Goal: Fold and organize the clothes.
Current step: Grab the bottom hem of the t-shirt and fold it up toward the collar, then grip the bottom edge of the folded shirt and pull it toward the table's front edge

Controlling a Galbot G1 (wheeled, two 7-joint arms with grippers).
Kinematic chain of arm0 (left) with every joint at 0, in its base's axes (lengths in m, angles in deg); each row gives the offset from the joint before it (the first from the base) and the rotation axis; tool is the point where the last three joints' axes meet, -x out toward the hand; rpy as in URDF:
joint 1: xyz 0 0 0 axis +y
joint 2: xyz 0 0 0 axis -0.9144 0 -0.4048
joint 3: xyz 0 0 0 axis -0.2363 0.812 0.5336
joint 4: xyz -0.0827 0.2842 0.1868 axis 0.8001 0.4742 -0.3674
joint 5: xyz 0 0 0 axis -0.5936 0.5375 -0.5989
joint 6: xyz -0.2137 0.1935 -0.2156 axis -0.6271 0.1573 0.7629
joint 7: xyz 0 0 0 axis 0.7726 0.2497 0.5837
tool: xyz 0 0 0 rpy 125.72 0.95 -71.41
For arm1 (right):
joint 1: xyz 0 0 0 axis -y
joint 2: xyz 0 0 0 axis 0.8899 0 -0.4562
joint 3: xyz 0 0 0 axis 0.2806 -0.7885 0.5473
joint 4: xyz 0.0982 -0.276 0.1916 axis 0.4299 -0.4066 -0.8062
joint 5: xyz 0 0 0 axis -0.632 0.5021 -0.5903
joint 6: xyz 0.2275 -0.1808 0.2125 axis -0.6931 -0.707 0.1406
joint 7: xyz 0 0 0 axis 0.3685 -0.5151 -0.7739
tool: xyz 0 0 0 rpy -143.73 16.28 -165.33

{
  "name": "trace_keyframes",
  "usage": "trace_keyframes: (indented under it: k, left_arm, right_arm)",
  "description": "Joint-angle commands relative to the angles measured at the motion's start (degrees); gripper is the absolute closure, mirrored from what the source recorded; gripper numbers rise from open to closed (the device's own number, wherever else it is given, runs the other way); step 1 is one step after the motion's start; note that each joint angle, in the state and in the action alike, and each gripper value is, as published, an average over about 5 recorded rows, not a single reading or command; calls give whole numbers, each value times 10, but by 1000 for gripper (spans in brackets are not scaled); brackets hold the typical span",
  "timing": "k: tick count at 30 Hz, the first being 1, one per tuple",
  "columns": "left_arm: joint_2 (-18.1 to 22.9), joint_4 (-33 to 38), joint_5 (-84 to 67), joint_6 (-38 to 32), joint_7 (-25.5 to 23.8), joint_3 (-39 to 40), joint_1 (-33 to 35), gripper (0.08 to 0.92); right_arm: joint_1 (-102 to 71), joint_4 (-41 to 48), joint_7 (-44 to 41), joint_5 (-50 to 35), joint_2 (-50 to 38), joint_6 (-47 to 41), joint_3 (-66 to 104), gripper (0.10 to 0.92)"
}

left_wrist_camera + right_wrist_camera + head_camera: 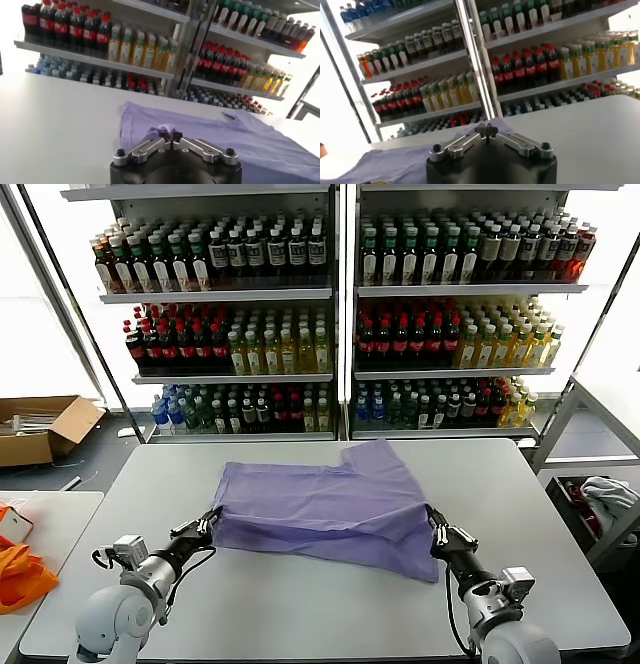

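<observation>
The T-shirt (330,504) lies on the grey table (300,604), already doubled over itself into a rough band, with one sleeve-like flap (385,459) reaching away from the robot toward the drinks shelves (330,314). Its long axis runs side to side across the table, and that is what the next move hangs on: the two near corners sit at opposite ends of that axis, one per arm. The left pincer (207,526) is at the shirt's left near corner, its tips touching the cloth edge; the right pincer (437,534) is at the shirt's right edge, beyond the near corner where the fabric droops to a point. Each arm is therefore nearest its own end, and neither would need to cross over. In the left wrist view the left pincer (170,135) has its fingertips drawn nearly together with a small pucker of lavender cloth right at them, so it looks pinched on the edge, though the grip may be loosening. In the right wrist view the right pincer (486,131) likewise shows its tips almost closed, with purple cloth (385,165) just beyond and beside them; whether fabric is actually between those tips I cannot tell. From both pincers the bulk of the shirt lies forward, toward the shelves, so any fold from here would probably carry the near edge away from the robot over the far part, both ends travelling together to keep the band square.
</observation>
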Motion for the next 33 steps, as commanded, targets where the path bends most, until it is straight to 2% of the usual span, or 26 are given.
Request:
trace_keyframes:
  k: [1,8,17,20,23,27,30,33]
  left_arm:
    - [3,-65,19,0,0,21,-44,804]
    - [-4,-40,18,0,3,1,-22,596]
    - [-15,0,19,-1,1,-26,49,336]
    - [-14,-4,24,-4,3,-20,65,253]
    - [-13,-11,26,-8,4,-13,69,195]
    - [-13,-29,27,-11,4,-6,58,202]
    - [-13,-45,27,-12,4,0,45,273]
    - [-14,-56,27,-13,3,6,35,360]
  right_arm:
    - [66,63,11,8,-8,-23,-33,748]
    - [60,58,14,39,0,-34,-39,549]
    - [-23,-26,46,81,2,-73,3,289]
    - [-77,-58,58,107,8,-88,16,225]
    - [-126,-82,62,128,17,-94,25,206]
    - [-154,-87,65,139,29,-96,27,203]
    - [-156,-82,69,128,35,-104,19,234]
    - [-148,-68,71,115,41,-111,6,310]
